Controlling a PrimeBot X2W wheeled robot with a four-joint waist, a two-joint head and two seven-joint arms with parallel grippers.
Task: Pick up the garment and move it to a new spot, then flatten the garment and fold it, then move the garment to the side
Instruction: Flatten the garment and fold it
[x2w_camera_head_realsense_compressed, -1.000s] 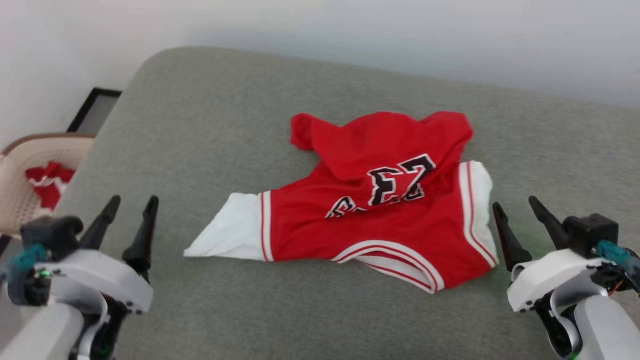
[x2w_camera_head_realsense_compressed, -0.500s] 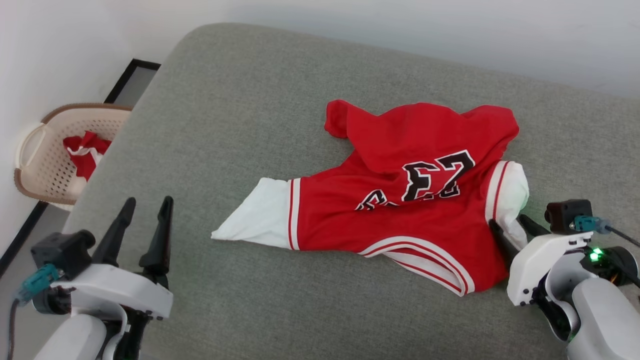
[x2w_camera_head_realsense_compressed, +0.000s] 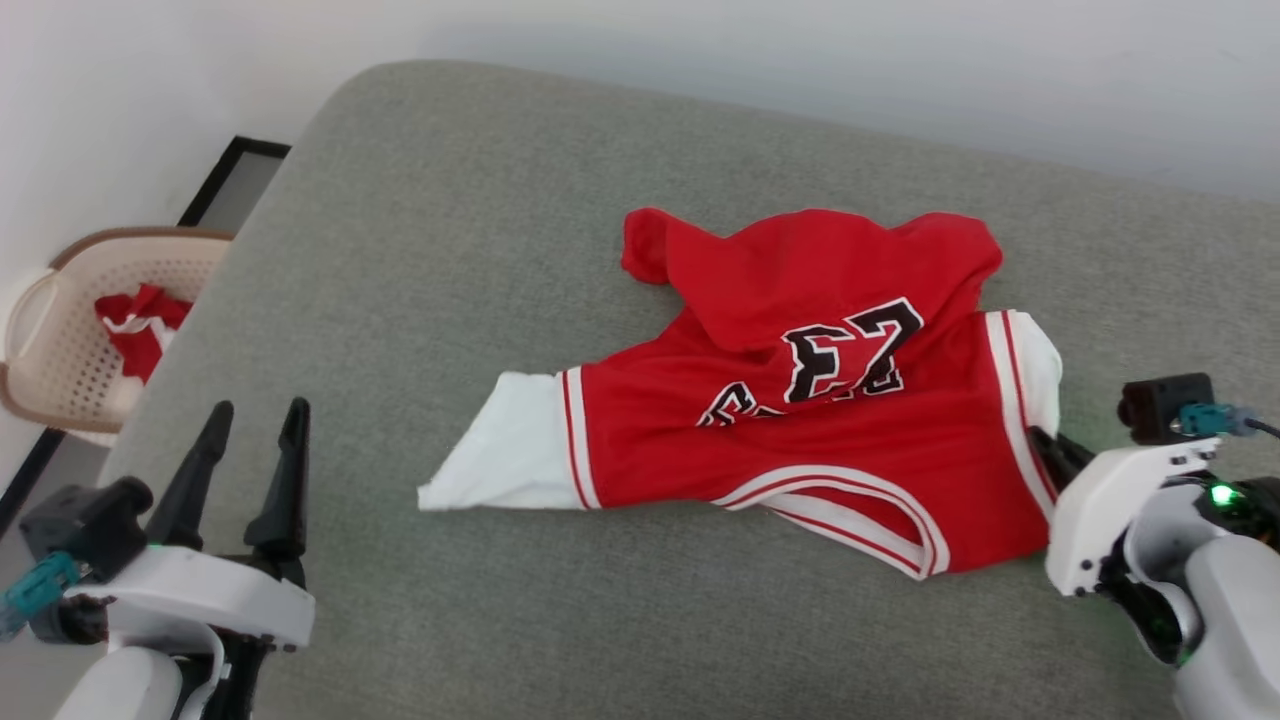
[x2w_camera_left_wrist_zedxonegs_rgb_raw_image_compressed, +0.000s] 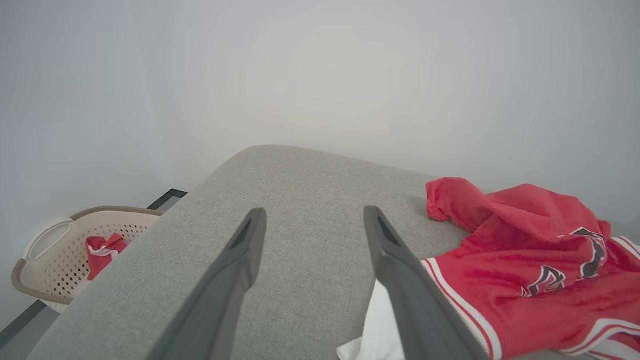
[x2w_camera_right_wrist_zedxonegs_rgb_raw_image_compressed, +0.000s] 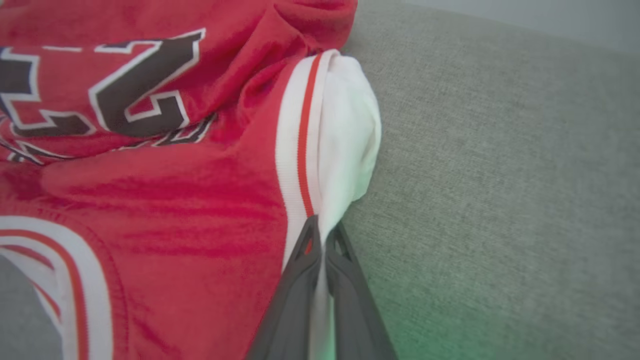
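The garment (x2w_camera_head_realsense_compressed: 800, 420), a red jersey with white sleeves and a black "23", lies crumpled on the grey cushion (x2w_camera_head_realsense_compressed: 450, 250). My right gripper (x2w_camera_head_realsense_compressed: 1045, 445) is at its right sleeve. In the right wrist view the two fingers are pinched together on the white sleeve cloth (x2w_camera_right_wrist_zedxonegs_rgb_raw_image_compressed: 345, 150) beside the striped trim, so the right gripper (x2w_camera_right_wrist_zedxonegs_rgb_raw_image_compressed: 322, 230) is shut on the garment (x2w_camera_right_wrist_zedxonegs_rgb_raw_image_compressed: 175, 175). My left gripper (x2w_camera_head_realsense_compressed: 250, 440) stands open over bare cushion at the lower left, well short of the left sleeve (x2w_camera_head_realsense_compressed: 500, 450). In the left wrist view the left gripper (x2w_camera_left_wrist_zedxonegs_rgb_raw_image_compressed: 312, 220) holds nothing, with the garment (x2w_camera_left_wrist_zedxonegs_rgb_raw_image_compressed: 525, 260) to its right.
A beige laundry basket (x2w_camera_head_realsense_compressed: 60, 340) holding red cloth stands on the floor left of the cushion, also seen as the basket (x2w_camera_left_wrist_zedxonegs_rgb_raw_image_compressed: 55, 260) in the left wrist view. A pale wall runs behind the cushion. Bare cushion surrounds the garment on all sides.
My right gripper has moved in to the right sleeve and closed on it; the sleeve edge has shifted. The head camera has also shifted. The left gripper stays open.
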